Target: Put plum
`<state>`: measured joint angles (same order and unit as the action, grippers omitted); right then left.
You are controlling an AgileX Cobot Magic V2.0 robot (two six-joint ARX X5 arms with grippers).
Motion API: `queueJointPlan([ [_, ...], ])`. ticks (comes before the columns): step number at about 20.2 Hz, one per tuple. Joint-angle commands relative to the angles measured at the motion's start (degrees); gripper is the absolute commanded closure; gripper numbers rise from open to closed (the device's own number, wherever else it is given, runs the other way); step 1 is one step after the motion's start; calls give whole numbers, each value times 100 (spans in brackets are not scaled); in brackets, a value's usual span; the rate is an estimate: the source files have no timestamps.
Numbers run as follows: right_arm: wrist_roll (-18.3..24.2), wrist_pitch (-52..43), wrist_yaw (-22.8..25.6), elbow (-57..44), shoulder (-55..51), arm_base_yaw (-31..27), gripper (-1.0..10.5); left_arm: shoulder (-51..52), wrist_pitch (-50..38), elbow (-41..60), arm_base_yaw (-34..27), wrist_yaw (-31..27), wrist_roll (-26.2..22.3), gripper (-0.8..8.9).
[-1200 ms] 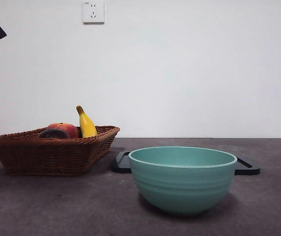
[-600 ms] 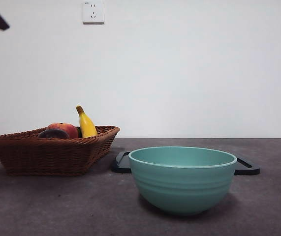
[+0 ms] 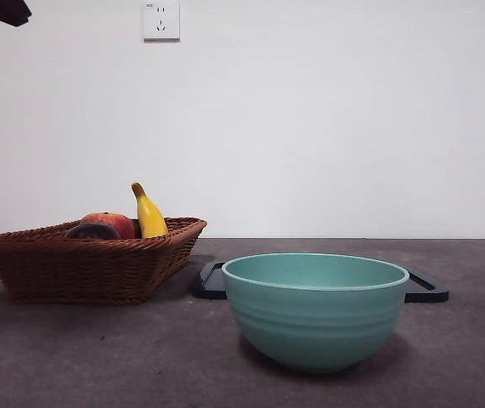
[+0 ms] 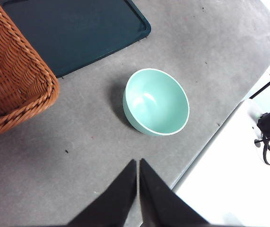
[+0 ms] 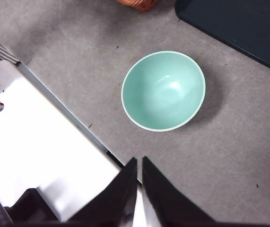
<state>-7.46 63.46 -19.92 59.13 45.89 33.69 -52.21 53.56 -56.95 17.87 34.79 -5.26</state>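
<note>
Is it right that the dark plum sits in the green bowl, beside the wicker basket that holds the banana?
Not quite. The front view shows the plum lying in the wicker basket with the banana; the wrist views show the green bowl empty.

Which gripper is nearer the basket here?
Left. The left gripper hangs high with the basket beside it; the right gripper sees only its edge, beyond the bowl.

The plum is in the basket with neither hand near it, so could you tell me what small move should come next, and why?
Probably the left hand should swing toward the basket and open above the plum. Its jaws are shut, it hangs high over the table beside the teal bowl, and the basket's rim shows in its wrist view. The right hand, also shut, sits farther off.
</note>
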Motion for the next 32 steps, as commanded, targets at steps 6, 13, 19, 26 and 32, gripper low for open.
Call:
queueJointPlan([
  [6, 63, -42, -15, 92, 42, 33, 940, -42, -94, -109, 26, 35, -72, 806],
  [13, 63, -42, -17, 92, 42, 33, 940, 822, -2444, 221, -544, -76, -629, 807],
  [19, 63, -42, -17, 92, 42, 33, 940, 2562, -5519, 2277, -1390, -1902, -562, 807],
  [26, 63, -42, -17, 92, 42, 33, 940, 3709, -5613, 3700, -1626, -2942, -540, 807],
  [32, 63, -42, -17, 92, 42, 33, 940, 4426, -5571, 4612, -1757, -3215, -378, 807],
])
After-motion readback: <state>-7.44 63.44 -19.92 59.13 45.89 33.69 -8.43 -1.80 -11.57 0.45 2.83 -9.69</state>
